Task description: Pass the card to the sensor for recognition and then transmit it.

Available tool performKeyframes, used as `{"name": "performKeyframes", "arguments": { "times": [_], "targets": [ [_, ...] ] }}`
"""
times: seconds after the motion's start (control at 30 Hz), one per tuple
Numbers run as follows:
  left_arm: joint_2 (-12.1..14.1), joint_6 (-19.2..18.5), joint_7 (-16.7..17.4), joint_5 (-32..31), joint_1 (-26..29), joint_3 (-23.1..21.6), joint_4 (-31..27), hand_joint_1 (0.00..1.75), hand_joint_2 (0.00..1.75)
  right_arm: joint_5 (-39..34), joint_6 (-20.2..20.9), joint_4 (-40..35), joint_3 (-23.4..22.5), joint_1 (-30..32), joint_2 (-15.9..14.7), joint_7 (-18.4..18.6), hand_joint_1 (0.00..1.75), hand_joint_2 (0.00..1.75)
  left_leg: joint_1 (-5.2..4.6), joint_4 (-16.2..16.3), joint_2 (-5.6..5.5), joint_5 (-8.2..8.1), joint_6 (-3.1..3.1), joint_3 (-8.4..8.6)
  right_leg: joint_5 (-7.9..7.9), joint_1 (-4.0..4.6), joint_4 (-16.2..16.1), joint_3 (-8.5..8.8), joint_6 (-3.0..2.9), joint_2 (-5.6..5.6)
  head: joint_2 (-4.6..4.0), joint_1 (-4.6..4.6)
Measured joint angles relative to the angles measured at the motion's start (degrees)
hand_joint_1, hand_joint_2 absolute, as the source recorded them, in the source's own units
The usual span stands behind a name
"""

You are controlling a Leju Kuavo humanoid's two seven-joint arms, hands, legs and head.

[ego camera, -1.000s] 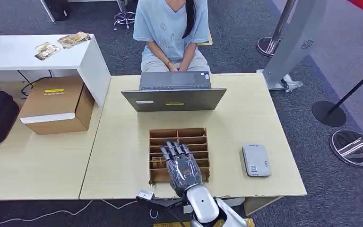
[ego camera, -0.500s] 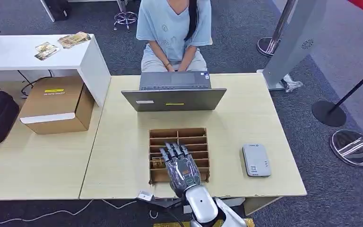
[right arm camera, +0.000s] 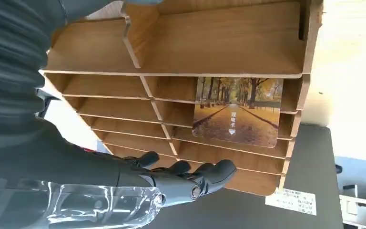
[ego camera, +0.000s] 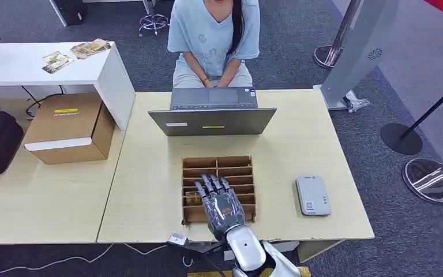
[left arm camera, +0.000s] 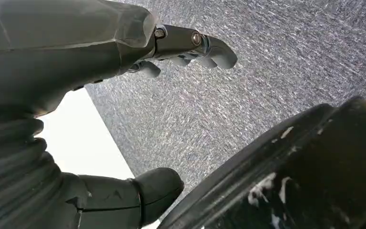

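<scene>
Right hand [ego camera: 219,199]: dark grey fingers, translucent glossy shell over the back, inner parts showing through. Right forearm [ego camera: 248,254]: rounded, white, smooth. Black cable [ego camera: 199,257] noted beside the wrist. Same hand [right arm camera: 190,183] seen from the wrist: dark jointed fingers with a small round pivot pin, clear casing behind them, grey ribbed cover at the wrist. Left hand [left arm camera: 181,45]: dark grey, smooth angular palm shell, two metal screw heads at a finger pivot, rounded fingertips. Thick grey thumb [left arm camera: 155,191] with blunt rounded end. Ribbed grey cover at the left wrist, matt finish.
</scene>
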Motion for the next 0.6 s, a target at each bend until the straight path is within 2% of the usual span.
{"name": "performKeyframes", "arguments": {
  "times": [0.23, 0.47, 0.6],
  "targets": [
    [-0.04, -0.28, -0.13, 0.52, 0.00, 0.52, 0.00, 0.00, 1.75, -0.35, 0.33, 0.00, 0.00, 0.01, 0.00, 0.00, 0.00, 1.75, 0.00, 0.00, 0.00, 0.00, 0.00, 0.00, 0.00, 0.00, 0.00, 0.00, 0.00, 0.00, 0.00, 0.00],
    [0.00, 1.20, -0.13, -5.68, -0.01, -1.16, 0.00, 0.00, 1.75, -0.63, 0.59, 0.00, 0.00, 0.02, -0.02, 0.00, 0.00, 1.75, 0.00, 0.00, 0.00, 0.00, 0.00, 0.01, 0.00, 0.00, 0.00, 0.00, 0.00, 0.00, 0.00, 0.00],
    [0.02, 1.22, -0.13, -4.56, -0.03, -1.73, 0.00, 0.00, 1.75, -0.65, 0.61, -0.02, 0.00, 0.06, -0.02, 0.00, 0.00, 1.75, 0.00, 0.00, 0.00, 0.00, 0.00, 0.01, 0.00, 0.00, 0.00, 0.00, 0.00, 0.01, 0.00, 0.00]
  ]
}}
